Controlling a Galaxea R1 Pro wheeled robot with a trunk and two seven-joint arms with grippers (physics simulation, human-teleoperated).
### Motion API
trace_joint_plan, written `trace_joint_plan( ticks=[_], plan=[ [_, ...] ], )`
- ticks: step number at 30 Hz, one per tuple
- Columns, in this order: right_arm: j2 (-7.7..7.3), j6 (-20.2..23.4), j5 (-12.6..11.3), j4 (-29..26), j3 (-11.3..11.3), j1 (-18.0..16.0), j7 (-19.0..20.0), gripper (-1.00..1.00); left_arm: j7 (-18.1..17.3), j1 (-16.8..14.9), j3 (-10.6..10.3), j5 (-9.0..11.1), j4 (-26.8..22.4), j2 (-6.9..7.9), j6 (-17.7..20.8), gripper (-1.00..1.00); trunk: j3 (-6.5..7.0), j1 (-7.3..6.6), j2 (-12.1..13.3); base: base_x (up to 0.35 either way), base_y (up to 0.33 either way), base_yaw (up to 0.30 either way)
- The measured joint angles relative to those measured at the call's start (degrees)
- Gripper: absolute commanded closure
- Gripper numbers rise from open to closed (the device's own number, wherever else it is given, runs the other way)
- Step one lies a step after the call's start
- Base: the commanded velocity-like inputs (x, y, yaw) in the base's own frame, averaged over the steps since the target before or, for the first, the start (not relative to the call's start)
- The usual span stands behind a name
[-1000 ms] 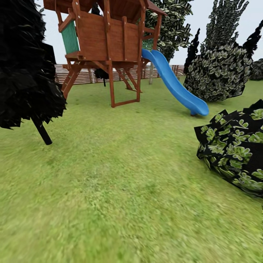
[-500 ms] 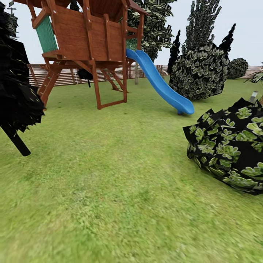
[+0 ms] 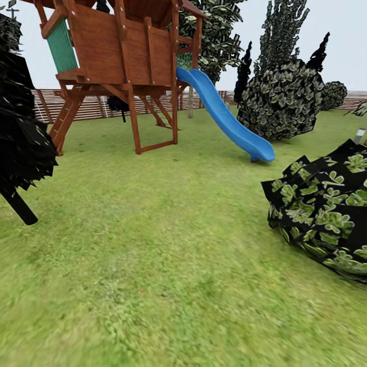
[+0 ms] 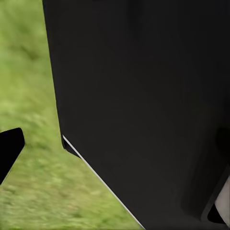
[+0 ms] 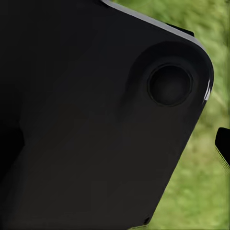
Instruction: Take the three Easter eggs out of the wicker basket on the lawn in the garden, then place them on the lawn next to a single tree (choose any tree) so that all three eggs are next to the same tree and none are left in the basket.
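Under my head camera the lawn [image 3: 168, 265] spreads out as mottled green grass, blurred in the nearest part. Both wrist cameras look against a black panel of my own body [image 4: 143, 105], with strips of grass beside it; a small dark tip shows at the edge of each wrist view, too little for me to tell whether my left or right gripper is spread or clenched.

To my right, close by, sits a low black bush with pale green leaf patches [image 3: 323, 209]. To my left a black cypress-like tree [image 3: 23, 132] leans on a dark slanted trunk that meets the grass.

Farther out, in the middle ground, stands a brown wooden play tower [image 3: 120, 56] on posts, with a green panel on its left side and a ladder frame under it. A blue slide [image 3: 224, 117] runs down from its right side to the grass. Right of the slide's foot is a round speckled bush [image 3: 280, 99].

Behind the tower a tree [image 3: 190, 102] with a pale straight trunk and speckled foliage rises near the brown slatted fence [image 3: 97, 104], which closes the lawn at the back. Above it the sky is pale grey.
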Motion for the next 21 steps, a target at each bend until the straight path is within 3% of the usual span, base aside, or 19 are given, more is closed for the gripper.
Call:
trace_joint_plan(
  ticks=[21],
  plan=[
    [0.26,0.0,0.0,0.0,-0.1,0.0,0.2,-1.00,0.0,0.0,0.0,0.0,0.0,0.00,0.0,-1.00,0.00,0.00,0.0,0.317,0.103,-0.021]
  ],
)
